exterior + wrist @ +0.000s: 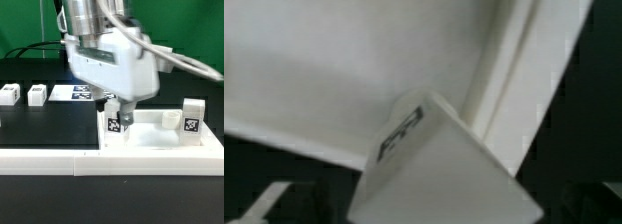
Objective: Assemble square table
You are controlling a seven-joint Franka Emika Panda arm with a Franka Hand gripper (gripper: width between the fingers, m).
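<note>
The square table's white slab (pixel 150 137) lies rim-up at the exterior view's right, with a round corner socket (pixel 170 118) showing. One tagged leg block (pixel 192 115) stands at its near right corner. My gripper (pixel 117 106) is open at another white tagged leg block (pixel 114 123), which stands upright on the slab's left corner. In the wrist view this leg block (pixel 423 165) fills the middle, over the slab's underside (pixel 331 70) beside its rim (pixel 518 80). My fingers are mostly hidden there.
Two more leg blocks (pixel 10 94) (pixel 38 94) stand on the black table at the exterior view's left. The marker board (pixel 72 92) lies behind the arm. The long white L-shaped rail (pixel 55 159) runs along the front edge, against the slab.
</note>
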